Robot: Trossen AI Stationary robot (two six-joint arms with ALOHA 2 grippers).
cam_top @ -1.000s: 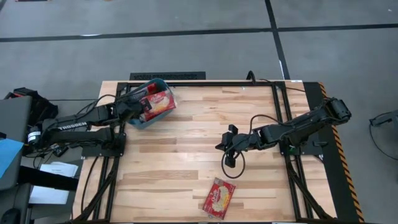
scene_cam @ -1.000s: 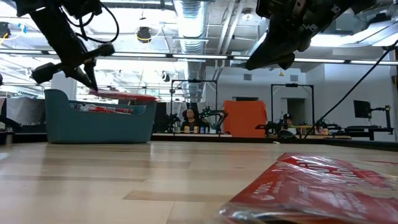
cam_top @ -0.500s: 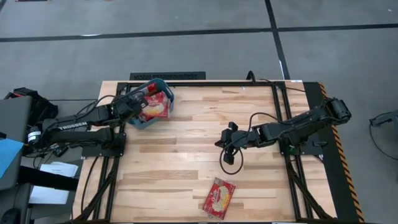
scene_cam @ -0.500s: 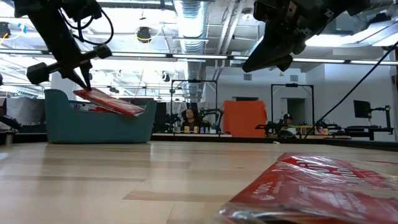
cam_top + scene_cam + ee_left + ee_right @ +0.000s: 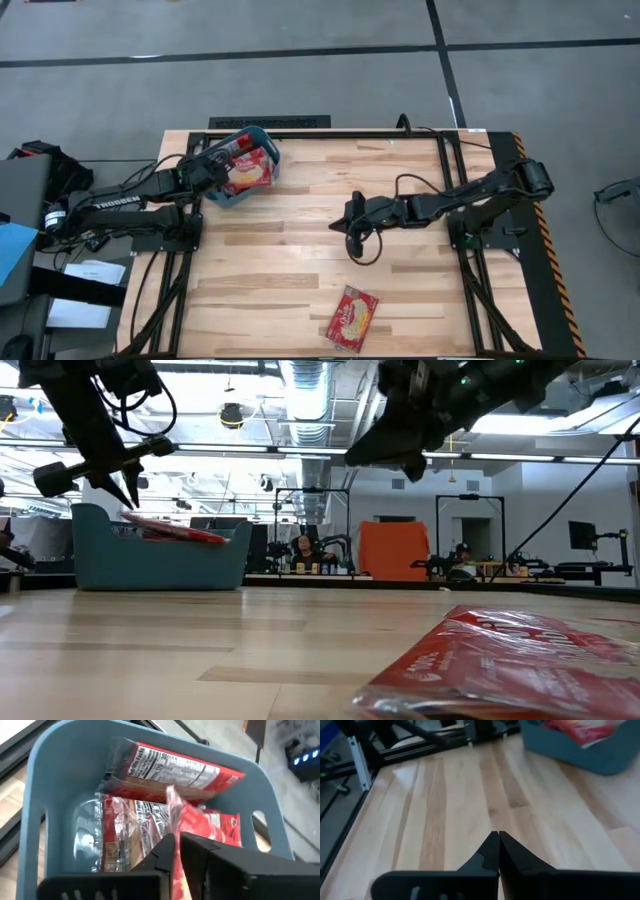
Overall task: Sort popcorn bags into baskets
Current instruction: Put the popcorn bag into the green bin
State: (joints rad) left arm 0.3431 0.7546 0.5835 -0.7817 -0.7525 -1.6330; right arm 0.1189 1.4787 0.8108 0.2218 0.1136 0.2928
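- From above: the teal bin (image 5: 240, 168) sits at the far left corner of the table (image 5: 300, 270), with red bags (image 5: 252, 168) piled in it. The left gripper (image 5: 213, 176) hangs over the bin's near edge. The right gripper (image 5: 350, 224) is out over the middle of the table, empty. One bag (image 5: 352, 318) lies alone near the front edge, well apart from both arms.
- From table height: the left gripper (image 5: 128, 495) points down above the bin (image 5: 160, 558), its tips right at a bag (image 5: 185, 531) that lies tilted across the rim. The right gripper (image 5: 385, 445) is high above the boards. The lone bag (image 5: 500, 665) fills the near right foreground.
- Left wrist: the fingers (image 5: 165, 857) are pressed together, and a thin clear edge of a bag's wrapper (image 5: 172, 805) rises from between them. Beyond it, more bags (image 5: 170, 767) lie in the bin (image 5: 55, 810).
- Right wrist: the fingers (image 5: 492, 852) are closed on nothing above bare wood. The bin (image 5: 580, 750) shows at the far corner with a bag (image 5: 580, 730) inside.
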